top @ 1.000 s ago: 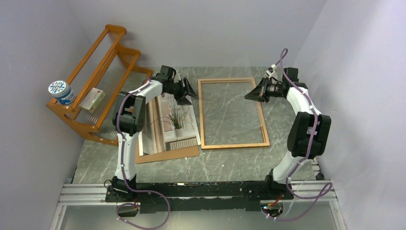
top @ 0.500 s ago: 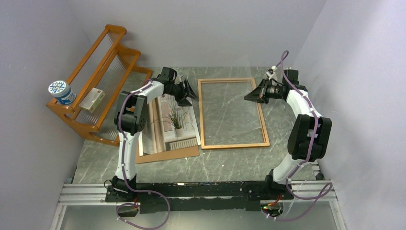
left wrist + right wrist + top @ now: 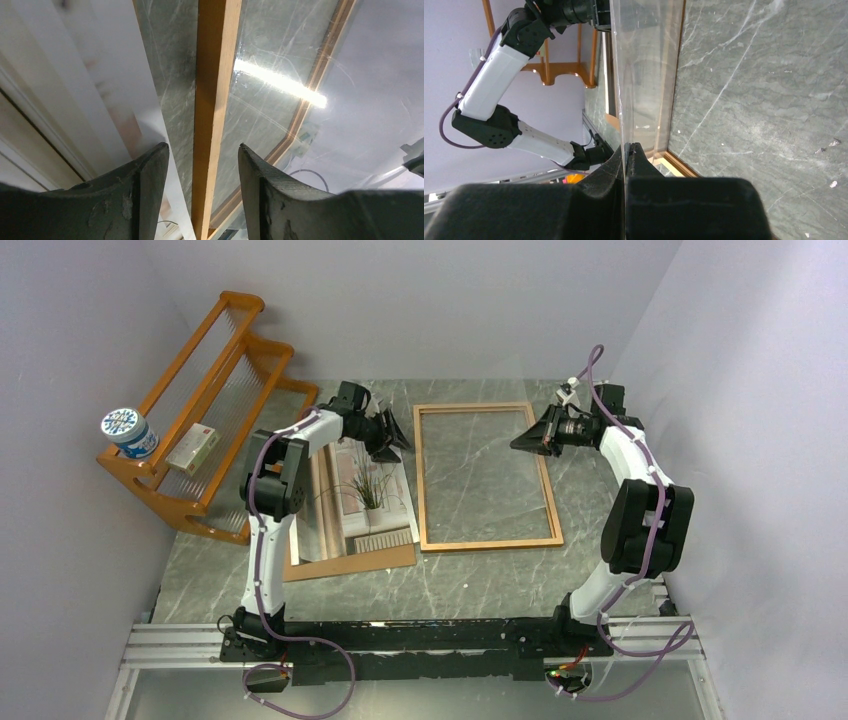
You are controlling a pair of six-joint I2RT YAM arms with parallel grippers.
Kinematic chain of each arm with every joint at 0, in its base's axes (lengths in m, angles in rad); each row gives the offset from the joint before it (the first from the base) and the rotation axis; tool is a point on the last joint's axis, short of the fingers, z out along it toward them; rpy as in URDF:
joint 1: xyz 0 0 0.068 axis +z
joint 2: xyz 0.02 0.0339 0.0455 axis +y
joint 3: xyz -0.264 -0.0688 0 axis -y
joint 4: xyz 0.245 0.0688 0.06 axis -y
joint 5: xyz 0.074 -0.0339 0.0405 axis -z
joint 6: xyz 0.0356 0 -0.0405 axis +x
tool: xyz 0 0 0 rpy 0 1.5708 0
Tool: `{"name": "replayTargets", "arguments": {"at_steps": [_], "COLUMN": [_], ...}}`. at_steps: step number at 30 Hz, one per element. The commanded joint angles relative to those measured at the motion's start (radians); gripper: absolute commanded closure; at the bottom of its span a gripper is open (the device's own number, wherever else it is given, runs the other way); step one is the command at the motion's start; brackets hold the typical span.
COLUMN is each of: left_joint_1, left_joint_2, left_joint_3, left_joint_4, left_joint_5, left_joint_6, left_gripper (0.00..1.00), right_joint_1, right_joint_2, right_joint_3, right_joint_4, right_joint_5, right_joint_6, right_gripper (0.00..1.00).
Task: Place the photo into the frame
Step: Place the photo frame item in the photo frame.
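One photo (image 3: 370, 490) is lying just left of the frame (image 3: 487, 543) on a backing board (image 3: 350, 562). The left hand (image 3: 202, 146), spread apart, is just left of the frame's left rail; the right hand (image 3: 626, 146) is clamping the clear pane (image 3: 644, 65) at its right rail.

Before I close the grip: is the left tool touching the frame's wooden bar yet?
Apart. The left wrist view shows the fingers of the left tool still short of the frame bar, not yet around it.
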Motion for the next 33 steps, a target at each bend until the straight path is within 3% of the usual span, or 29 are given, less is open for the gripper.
{"name": "replayTargets", "arguments": {"at_steps": [1,18,33], "left_joint_1": [-0.015,-0.042,-0.049], "left_joint_2": [0.016,0.036,0.042], "left_joint_3": [0.035,0.06,0.054], "left_joint_4": [0.013,-0.022,-0.035], "left_joint_5": [0.003,-0.056,-0.071], "left_joint_6": [0.044,0.081,0.084], "left_gripper": [0.42,0.48,0.52], "right_joint_1": [-0.005,-0.005,-0.003], "right_joint_2": [-0.043,-0.023,-0.011], "right_joint_3": [0.072,0.1,0.105], "right_joint_4": [-0.056,-0.118,-0.067], "right_joint_5": [-0.038,-0.045,-0.091], "right_joint_6": [-0.031,-0.123,-0.134], "right_gripper": [1.0,1.0,1.0]}}
